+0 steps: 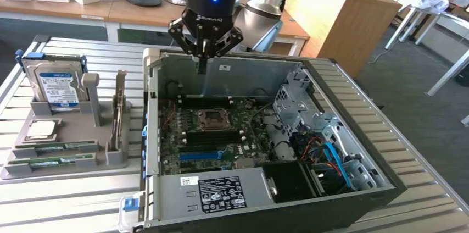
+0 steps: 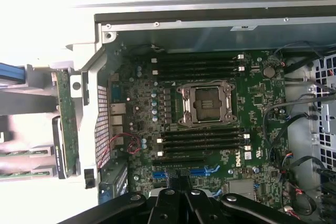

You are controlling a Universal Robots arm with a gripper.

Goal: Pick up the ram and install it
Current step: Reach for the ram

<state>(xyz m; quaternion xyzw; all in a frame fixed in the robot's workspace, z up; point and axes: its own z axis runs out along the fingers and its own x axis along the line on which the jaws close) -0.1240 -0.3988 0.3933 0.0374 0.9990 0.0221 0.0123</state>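
The ram (image 1: 56,146) lies flat in a grey holder (image 1: 116,156) on the desk (image 1: 66,200), outside the open case (image 1: 249,73) and to the exterior view's left of it. A second green strip (image 1: 51,160) sits just beside it. The tool (image 1: 201,68) hangs well apart from both, over the far wall of the case. Its fingers are pressed together and grip nothing.

The exterior view takes in the whole holder. A hard drive (image 1: 55,82) stands upright at its far end, a square silver chip (image 1: 42,129) lies between the drive and the ram, and a thin card (image 1: 119,113) stands on edge nearer the case.

The wrist view looks straight down into the case, with the closed tool (image 2: 181,184) over the board (image 2: 142,103). It shows the empty processor socket (image 2: 206,104), with banks of black memory slots (image 2: 199,64) on either side of it. It also shows blue slots (image 2: 202,171) close to the fingertips and a loop of red wire (image 2: 126,142). The ram (image 2: 23,153) appears past the case wall, beside the second strip (image 2: 23,172).
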